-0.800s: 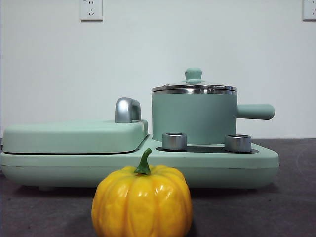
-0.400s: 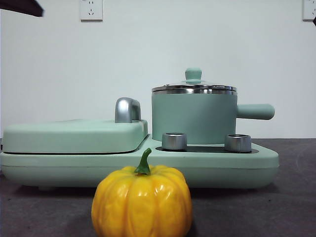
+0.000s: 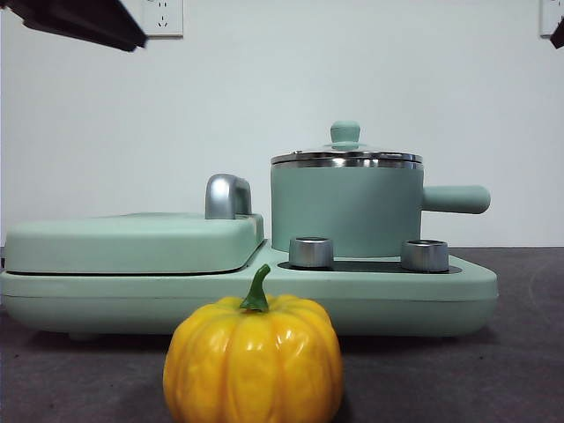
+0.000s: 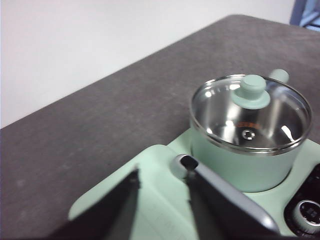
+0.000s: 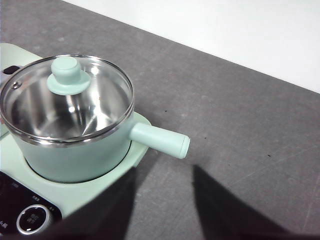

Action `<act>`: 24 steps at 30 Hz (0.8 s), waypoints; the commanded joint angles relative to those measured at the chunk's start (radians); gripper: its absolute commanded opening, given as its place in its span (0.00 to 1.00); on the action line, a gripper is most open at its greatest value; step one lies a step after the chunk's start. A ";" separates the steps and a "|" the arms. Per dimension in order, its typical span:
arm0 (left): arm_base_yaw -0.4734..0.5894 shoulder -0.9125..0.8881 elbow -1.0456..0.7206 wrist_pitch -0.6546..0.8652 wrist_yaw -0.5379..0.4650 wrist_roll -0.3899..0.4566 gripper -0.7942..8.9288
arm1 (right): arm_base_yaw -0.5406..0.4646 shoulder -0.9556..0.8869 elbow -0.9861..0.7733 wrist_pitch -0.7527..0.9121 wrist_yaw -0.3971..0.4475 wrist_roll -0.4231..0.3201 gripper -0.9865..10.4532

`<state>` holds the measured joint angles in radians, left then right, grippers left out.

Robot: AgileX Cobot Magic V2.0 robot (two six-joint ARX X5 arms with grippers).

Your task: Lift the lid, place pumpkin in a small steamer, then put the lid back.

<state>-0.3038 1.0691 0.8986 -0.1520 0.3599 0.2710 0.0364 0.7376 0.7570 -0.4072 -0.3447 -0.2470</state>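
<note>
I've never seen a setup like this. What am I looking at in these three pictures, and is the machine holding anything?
It is a two-armed robot at a table; each arm ends in a two-jawed gripper. One picture looks level across the table. The other two come from cameras on the wrists: the left gripper and the right gripper, both open and holding nothing. On the table sits a mint-green cooking appliance carrying the small steamer, with the glass lid on it. The pumpkin stands on the table in front. An arm's dark tip shows at a top corner of the level view.
</note>
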 commanded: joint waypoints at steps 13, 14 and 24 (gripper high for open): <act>-0.182 0.197 0.046 0.272 0.004 -0.032 0.34 | 0.041 0.006 0.018 0.019 0.008 -0.007 0.30; -0.196 0.220 0.052 0.290 0.004 -0.043 0.34 | 0.042 0.006 0.018 0.019 0.008 -0.007 0.30; -0.284 0.417 0.153 0.370 0.003 -0.082 0.34 | 0.042 0.006 0.018 0.018 0.008 -0.003 0.30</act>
<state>-0.5812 1.4700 1.0271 0.2066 0.3607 0.1967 0.0769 0.7376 0.7570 -0.4000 -0.3378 -0.2470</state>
